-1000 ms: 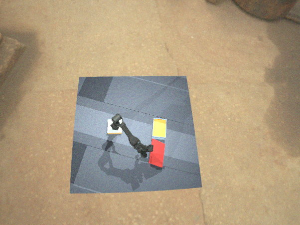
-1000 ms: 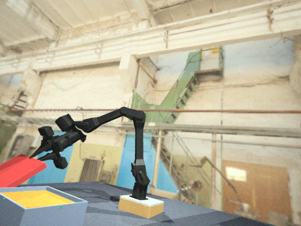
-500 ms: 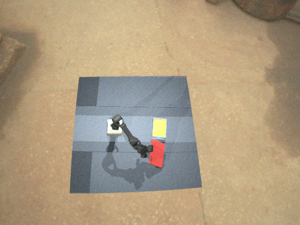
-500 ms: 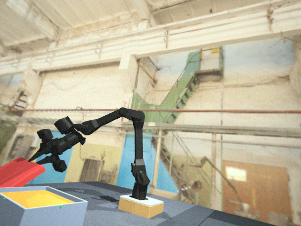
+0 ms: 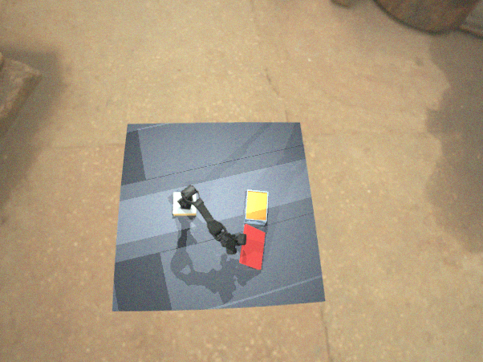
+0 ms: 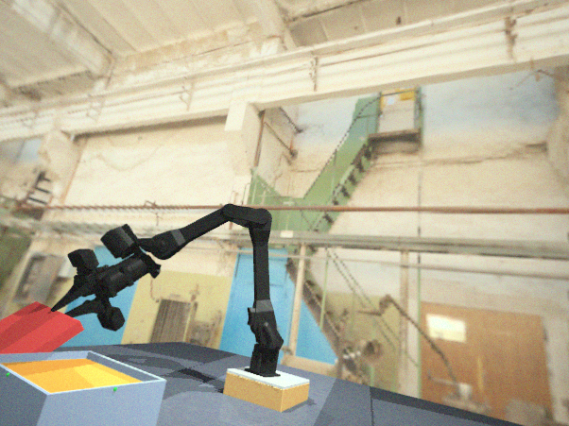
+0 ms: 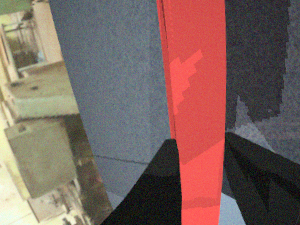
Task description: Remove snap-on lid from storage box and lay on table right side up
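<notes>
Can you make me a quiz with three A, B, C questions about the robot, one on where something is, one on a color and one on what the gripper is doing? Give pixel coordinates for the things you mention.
1. Where is the red lid?
A) On top of the box
B) Held up off the table
C) Under the box

2. What color is the inside of the open box?
A) Yellow-orange
B) Purple
C) Black

3. How is the gripper?
A) Wide open
B) Shut on nothing
C) Shut on the lid

Right letters:
1. B: the lid (image 5: 253, 250) (image 6: 40, 326) (image 7: 200, 95) is tilted in the air in the exterior view.
2. A: yellow-orange shows inside the rim of the box (image 5: 255, 221) (image 6: 102, 404).
3. C: in the wrist view, the fingers of the gripper (image 5: 243, 244) (image 6: 59, 313) (image 7: 201, 137) press on both sides of the lid.
</notes>
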Robot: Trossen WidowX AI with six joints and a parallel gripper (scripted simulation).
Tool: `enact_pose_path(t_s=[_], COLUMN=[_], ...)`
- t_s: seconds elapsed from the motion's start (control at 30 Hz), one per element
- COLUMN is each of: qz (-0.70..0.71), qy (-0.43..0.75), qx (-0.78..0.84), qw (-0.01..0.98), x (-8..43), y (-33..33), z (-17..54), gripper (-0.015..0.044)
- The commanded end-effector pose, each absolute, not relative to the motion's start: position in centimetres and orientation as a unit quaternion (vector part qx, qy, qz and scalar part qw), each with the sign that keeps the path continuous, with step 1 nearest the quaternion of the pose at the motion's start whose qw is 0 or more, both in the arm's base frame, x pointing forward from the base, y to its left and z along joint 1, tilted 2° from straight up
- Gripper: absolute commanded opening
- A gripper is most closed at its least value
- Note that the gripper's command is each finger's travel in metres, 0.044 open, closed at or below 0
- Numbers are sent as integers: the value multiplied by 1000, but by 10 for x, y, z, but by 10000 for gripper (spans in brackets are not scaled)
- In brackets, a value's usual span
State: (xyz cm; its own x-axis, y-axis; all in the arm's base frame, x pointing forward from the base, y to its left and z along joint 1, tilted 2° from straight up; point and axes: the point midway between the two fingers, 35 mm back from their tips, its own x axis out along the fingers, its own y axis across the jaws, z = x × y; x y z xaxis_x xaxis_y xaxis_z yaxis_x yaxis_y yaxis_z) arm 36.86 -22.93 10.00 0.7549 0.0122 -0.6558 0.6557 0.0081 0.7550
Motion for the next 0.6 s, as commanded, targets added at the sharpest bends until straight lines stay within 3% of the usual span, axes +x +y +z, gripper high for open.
enact_pose_path(t_s=[0.0,0.57], qz=[-238,-238], qy=[251,251], qx=[660,660], qw=[667,667], x=[370,370], y=[-230,-230], z=[99,86], gripper=[0,0])
